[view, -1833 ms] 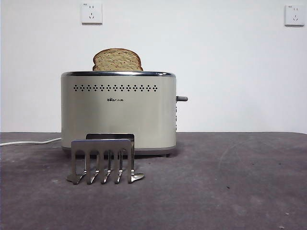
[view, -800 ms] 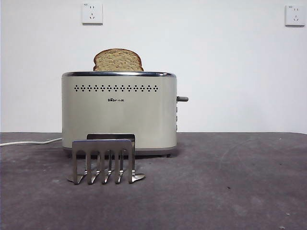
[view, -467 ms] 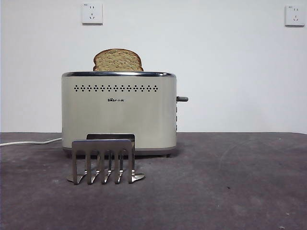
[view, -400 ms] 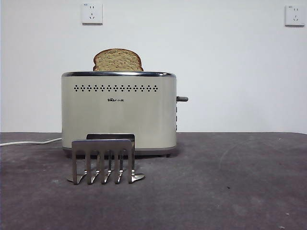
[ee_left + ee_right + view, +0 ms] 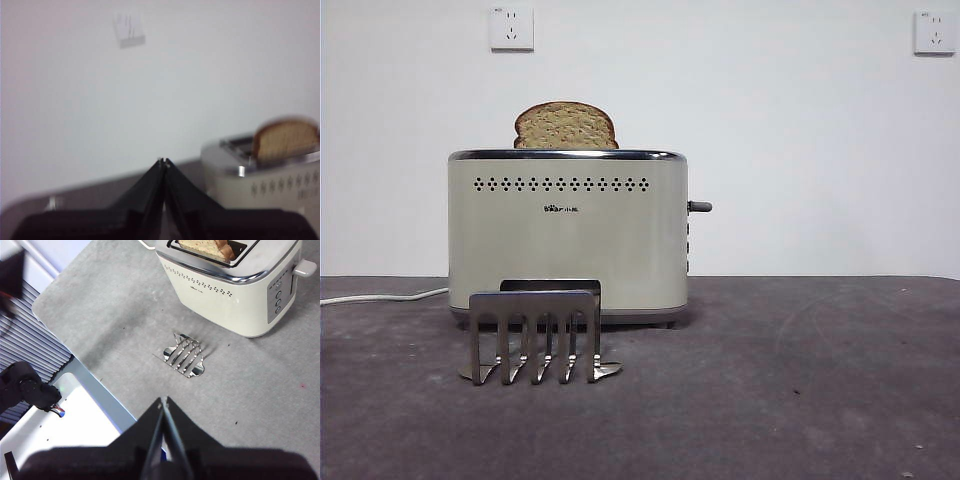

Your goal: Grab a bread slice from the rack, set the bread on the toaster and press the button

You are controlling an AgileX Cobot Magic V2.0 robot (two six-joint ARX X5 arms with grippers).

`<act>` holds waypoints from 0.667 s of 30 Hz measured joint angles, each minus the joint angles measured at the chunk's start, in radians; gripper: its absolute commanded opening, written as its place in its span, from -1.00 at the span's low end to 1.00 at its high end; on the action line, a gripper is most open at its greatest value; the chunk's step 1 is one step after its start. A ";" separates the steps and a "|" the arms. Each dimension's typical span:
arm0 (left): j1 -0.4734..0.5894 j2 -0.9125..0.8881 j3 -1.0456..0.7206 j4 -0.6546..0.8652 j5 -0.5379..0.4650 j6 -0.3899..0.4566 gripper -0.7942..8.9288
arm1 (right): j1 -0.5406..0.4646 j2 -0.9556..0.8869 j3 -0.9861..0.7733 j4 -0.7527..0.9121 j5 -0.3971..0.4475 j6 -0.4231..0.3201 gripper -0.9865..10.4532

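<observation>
Bread (image 5: 566,125) upright in the toaster (image 5: 567,235) slot, unmoved over the last seconds; rack (image 5: 535,335) bare, just in front. Left gripper (image 5: 163,161) and right gripper (image 5: 163,400) withdrawn, jaws closed, holding nothing. Lever (image 5: 699,206) up, so pressing likely remains.

L gripper (image 5: 162,162): two matte black jaws, wedge-shaped, tapering to thin tips, broad dark base, R gripper (image 5: 163,402): same black wedge pair, slim pointed tips, wide flat black body, no markings or screws visible
</observation>
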 measured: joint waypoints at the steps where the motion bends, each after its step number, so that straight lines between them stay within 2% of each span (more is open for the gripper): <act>1: 0.000 -0.015 -0.032 0.000 -0.011 -0.008 -0.84 | 0.000 0.000 0.000 0.000 0.000 0.000 -0.83; 11: 0.000 -0.108 -0.263 0.000 -0.079 -0.096 -0.84 | 0.000 0.000 0.000 0.000 0.000 0.000 -0.83; 15: 0.000 -0.128 -0.296 -0.004 -0.080 -0.113 -0.84 | 0.000 0.000 0.000 0.000 0.000 0.000 -0.83; 20: 0.000 -0.154 -0.296 -0.080 -0.080 -0.120 -0.84 | 0.000 0.000 0.000 0.000 0.000 0.000 -0.83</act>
